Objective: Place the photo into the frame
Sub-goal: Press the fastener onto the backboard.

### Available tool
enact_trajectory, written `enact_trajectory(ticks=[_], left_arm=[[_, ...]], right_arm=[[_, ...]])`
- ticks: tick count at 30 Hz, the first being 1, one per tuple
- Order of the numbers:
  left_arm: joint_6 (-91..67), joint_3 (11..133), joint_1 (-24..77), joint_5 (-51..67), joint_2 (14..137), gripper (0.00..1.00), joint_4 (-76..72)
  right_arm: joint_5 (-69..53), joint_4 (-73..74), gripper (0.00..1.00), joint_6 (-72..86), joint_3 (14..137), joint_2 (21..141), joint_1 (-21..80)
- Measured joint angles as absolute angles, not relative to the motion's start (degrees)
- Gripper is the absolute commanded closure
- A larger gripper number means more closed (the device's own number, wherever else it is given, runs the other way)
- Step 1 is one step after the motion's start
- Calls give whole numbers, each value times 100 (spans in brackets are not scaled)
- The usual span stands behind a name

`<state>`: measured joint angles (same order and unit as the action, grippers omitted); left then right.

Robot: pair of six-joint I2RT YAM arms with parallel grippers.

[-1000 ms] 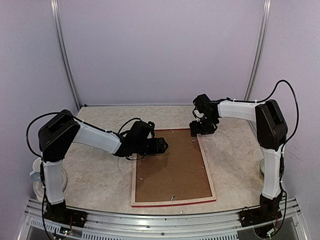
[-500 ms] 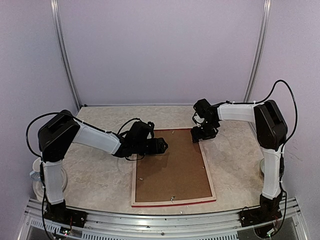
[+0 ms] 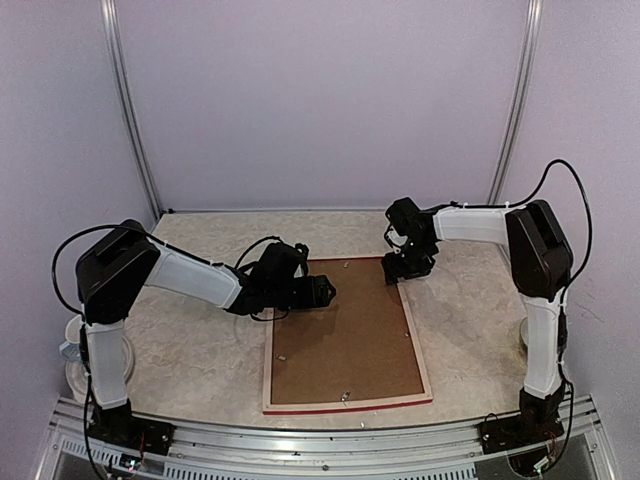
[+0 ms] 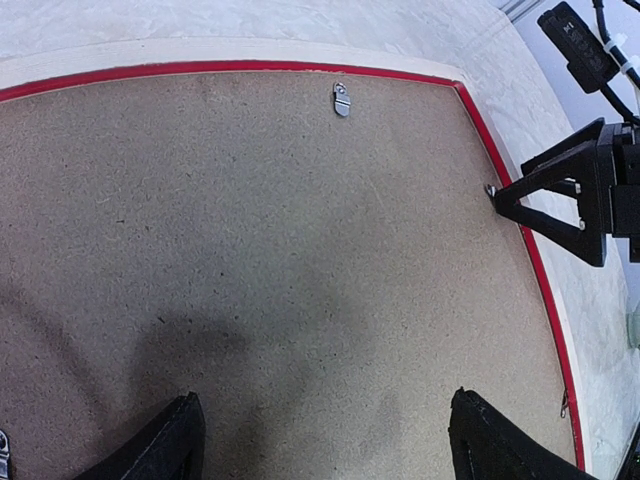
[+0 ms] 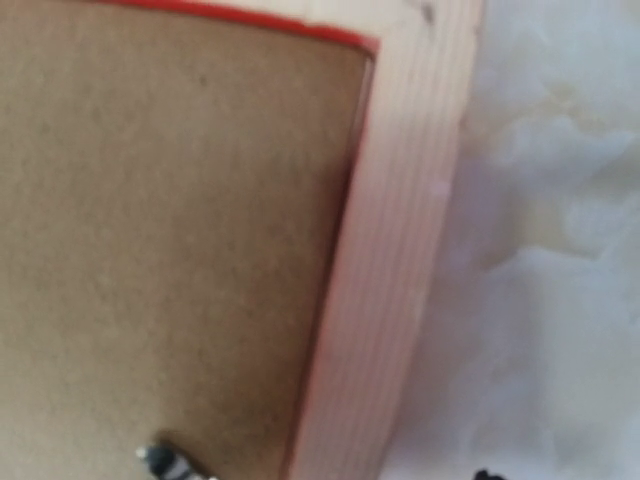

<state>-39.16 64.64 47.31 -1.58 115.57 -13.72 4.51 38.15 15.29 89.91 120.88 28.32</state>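
One pale marbled table (image 3: 200, 350) carries it all. Face down on it, towards the near edge, lies the frame (image 3: 268, 372), pale wood back up, red showing along its rim, with the brown backing board (image 3: 345, 340) filling it. The left gripper (image 3: 328, 290) hangs over the board's far left part, fingers spread wide, holding nothing. The right gripper (image 3: 397, 272) sits at the far right corner, its tip at a small metal tab (image 4: 490, 189); whether it is released or clenched, the views don't tell.

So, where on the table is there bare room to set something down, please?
Bare table left of the frame, nearer than the left arm; right of it; a strip along the back wall. Crowded: the frame's far end, with left gripper and right gripper.
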Motion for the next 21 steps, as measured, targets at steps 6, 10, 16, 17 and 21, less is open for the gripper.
enact_trajectory(ticks=[6, 10, 16, 17, 21], left_arm=[[-3916, 6464, 4731, -156, 11555, 16, -1372], [-3916, 6464, 4731, -158, 11555, 16, -1369], [-3913, 6464, 4731, -158, 11555, 16, -1369], [-3913, 6464, 4731, -158, 11555, 16, -1369], [-3913, 6464, 4731, -158, 11555, 16, -1369]], right_arm=[[513, 3804, 36, 1533, 9131, 12202, 2832], [534, 3804, 38, 1544, 9170, 12226, 2832], [537, 3800, 41, 1566, 9198, 12248, 2821], [532, 3798, 42, 1573, 9198, 12248, 2821], [454, 3767, 44, 1608, 9177, 12248, 2801]])
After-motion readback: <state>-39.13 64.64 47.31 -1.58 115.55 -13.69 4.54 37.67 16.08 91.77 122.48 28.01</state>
